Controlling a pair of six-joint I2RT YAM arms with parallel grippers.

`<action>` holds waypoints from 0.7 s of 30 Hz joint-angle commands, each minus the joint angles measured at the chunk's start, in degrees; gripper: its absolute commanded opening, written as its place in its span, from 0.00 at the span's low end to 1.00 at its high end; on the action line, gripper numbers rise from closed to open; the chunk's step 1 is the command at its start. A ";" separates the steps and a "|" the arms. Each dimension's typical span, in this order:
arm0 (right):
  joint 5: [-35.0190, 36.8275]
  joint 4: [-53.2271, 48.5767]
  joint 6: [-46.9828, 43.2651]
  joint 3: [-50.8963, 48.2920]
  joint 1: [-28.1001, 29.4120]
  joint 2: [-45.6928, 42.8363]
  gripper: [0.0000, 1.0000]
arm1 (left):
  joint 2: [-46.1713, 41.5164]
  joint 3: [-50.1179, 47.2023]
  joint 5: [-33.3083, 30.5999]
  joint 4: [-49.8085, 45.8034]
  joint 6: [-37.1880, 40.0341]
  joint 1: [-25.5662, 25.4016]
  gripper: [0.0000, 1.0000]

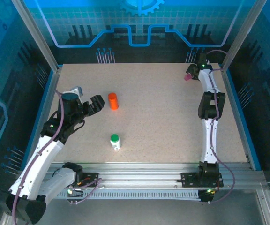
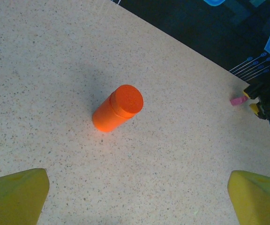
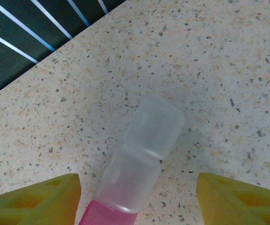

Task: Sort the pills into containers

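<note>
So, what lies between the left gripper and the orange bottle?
Nothing: the left wrist view shows bare speckled table between left gripper and orange bottle.

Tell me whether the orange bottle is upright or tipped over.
Upright: the orange bottle stands on its base on the table, its round capped top facing up.

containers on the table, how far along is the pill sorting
Done: nothing visibly. The orange bottle and the green-capped white bottle stand closed and apart on the table. In hand: the right gripper straddles the pink-tinted vial lying near the far right corner, not yet clamped; the left gripper hangs open facing the orange bottle. Left: essentially the whole sort.
</note>
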 commanded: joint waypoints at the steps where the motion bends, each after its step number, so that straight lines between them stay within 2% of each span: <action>1: -2.70 0.29 1.23 1.81 -0.76 1.42 0.59 | -0.62 -1.22 1.30 0.62 -0.16 -0.41 0.99; 5: -4.81 1.30 2.35 -0.50 -1.31 -0.35 0.49 | -0.64 -1.50 1.63 0.70 -0.47 -0.41 0.99; 8: -6.67 4.17 4.96 -5.56 -2.28 -3.43 0.37 | -0.92 -1.93 1.68 0.84 -0.78 -0.41 0.99; 13: -8.20 8.88 6.44 -13.39 -3.39 -8.87 0.24 | -1.22 -2.56 2.10 1.15 -1.57 -0.41 0.99; 15: -8.64 8.99 6.74 -14.91 -3.76 -10.43 0.22 | -1.52 -2.80 2.12 1.15 -1.70 -0.41 0.99; 17: -10.15 10.13 6.74 -17.18 -4.16 -12.45 0.15 | -1.66 -2.87 2.04 1.08 -1.72 -0.41 0.99; 21: -13.60 14.98 6.66 -26.68 -4.25 -19.94 0.14 | -2.16 -2.93 2.21 1.40 -2.10 -0.49 0.99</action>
